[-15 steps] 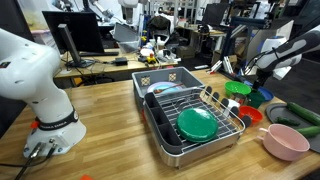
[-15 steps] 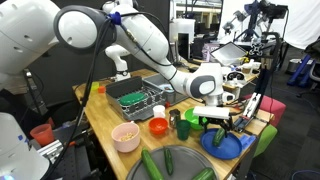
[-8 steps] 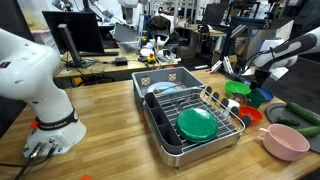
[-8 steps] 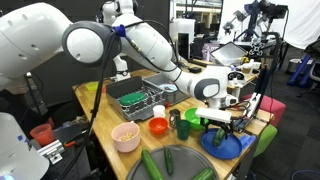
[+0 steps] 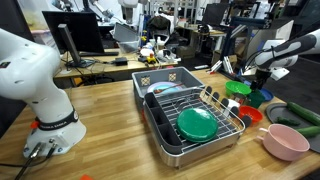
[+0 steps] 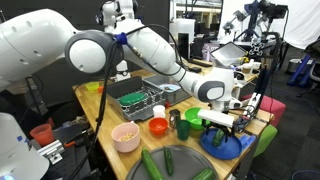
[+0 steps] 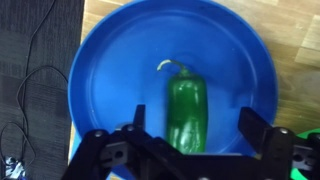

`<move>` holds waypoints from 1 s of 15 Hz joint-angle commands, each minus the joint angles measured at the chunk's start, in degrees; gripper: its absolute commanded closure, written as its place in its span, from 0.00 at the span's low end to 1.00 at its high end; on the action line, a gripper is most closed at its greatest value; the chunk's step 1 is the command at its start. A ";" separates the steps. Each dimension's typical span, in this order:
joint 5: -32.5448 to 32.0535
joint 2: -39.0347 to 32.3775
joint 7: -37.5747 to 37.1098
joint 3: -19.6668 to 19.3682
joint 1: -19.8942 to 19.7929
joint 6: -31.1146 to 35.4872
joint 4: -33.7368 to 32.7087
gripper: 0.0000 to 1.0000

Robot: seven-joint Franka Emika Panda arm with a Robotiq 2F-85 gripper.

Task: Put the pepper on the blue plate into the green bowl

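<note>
In the wrist view a green pepper (image 7: 186, 110) with a pale stem lies in the middle of the round dark-blue plate (image 7: 100, 80). My gripper (image 7: 192, 132) is open directly above the pepper, one black finger on each side of it, touching nothing. In an exterior view the gripper (image 6: 222, 123) hangs just over the blue plate (image 6: 228, 146) at the table's end. The green bowl (image 6: 193, 117) stands right beside that plate. Another exterior view shows the green bowl (image 5: 238, 89) with the blue plate (image 5: 262, 97) next to it.
A small red bowl (image 6: 158, 126) and a larger pink bowl (image 6: 126, 136) stand near the green bowl. Cucumbers (image 6: 160, 163) lie at the table's front. A wire dish rack (image 5: 215, 108) holding a green plate (image 5: 196, 123) sits beside a grey tub mid-table.
The arm's upper links have shifted a little in both exterior views. The gripper stays open over the blue plate.
</note>
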State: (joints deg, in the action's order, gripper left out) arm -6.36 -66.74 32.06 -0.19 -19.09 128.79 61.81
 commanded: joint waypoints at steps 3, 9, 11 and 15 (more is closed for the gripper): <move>2.76 -2.31 2.92 1.57 -1.57 -4.35 -4.78 0.49; 3.29 -2.68 3.12 1.30 -2.16 -5.31 -7.15 0.89; 3.26 -2.16 3.08 1.18 -2.39 -4.98 -7.01 0.90; 2.38 0.69 2.56 0.90 -2.73 -3.88 -4.22 0.91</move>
State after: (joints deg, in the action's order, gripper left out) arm -4.33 -67.88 33.13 0.14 -21.03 125.36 56.11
